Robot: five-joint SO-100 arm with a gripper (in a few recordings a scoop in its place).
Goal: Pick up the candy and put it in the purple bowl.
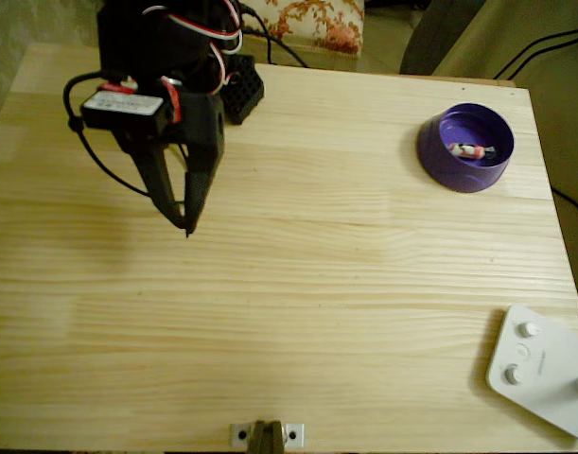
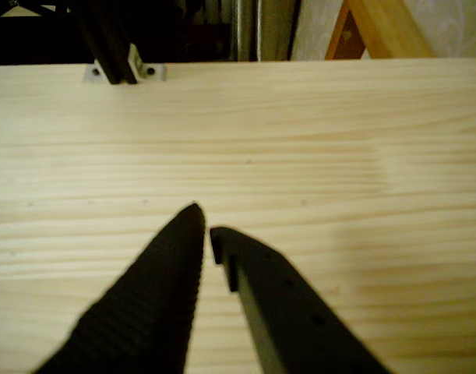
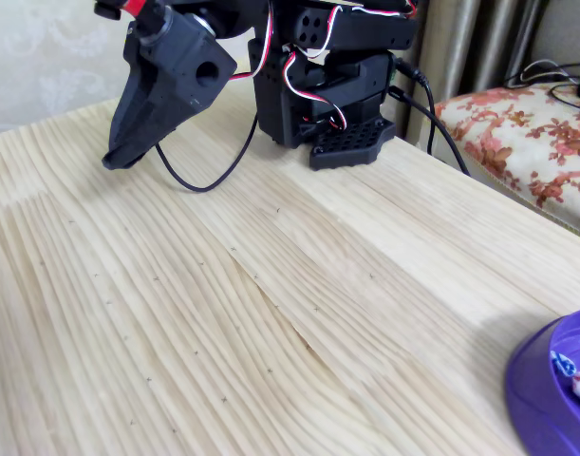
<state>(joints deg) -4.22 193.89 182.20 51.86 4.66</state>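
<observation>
A small wrapped candy (image 1: 470,150), white and orange-red with bluish twisted ends, is lying inside a round, shallow purple plastic bowl (image 1: 438,142) near the far right corner of a pale pine tabletop (image 1: 345,284) in the overhead view. In the fixed view the bowl's thick rim (image 3: 532,380) is showing at the lower right edge, with a bit of the sweet (image 3: 579,378) visible within. Well apart from the bowl, the black two-finger gripper (image 1: 187,227) is hanging above the left part of the table in the overhead view, its tips pointing down toward the bare wood. In the wrist view the gripper (image 2: 204,222) is holding nothing, its two dark jaws drawn together with only a thin sliver of space between the tips. The fixed view is showing the gripper (image 3: 119,158) raised off the table in front of the arm's black base (image 3: 337,133), where red and white wires are looping. A white flat device with round buttons (image 1: 544,364) is resting at the near right corner in the overhead view, and a small metal bracket (image 1: 267,434) is sitting at the table's near edge.
</observation>
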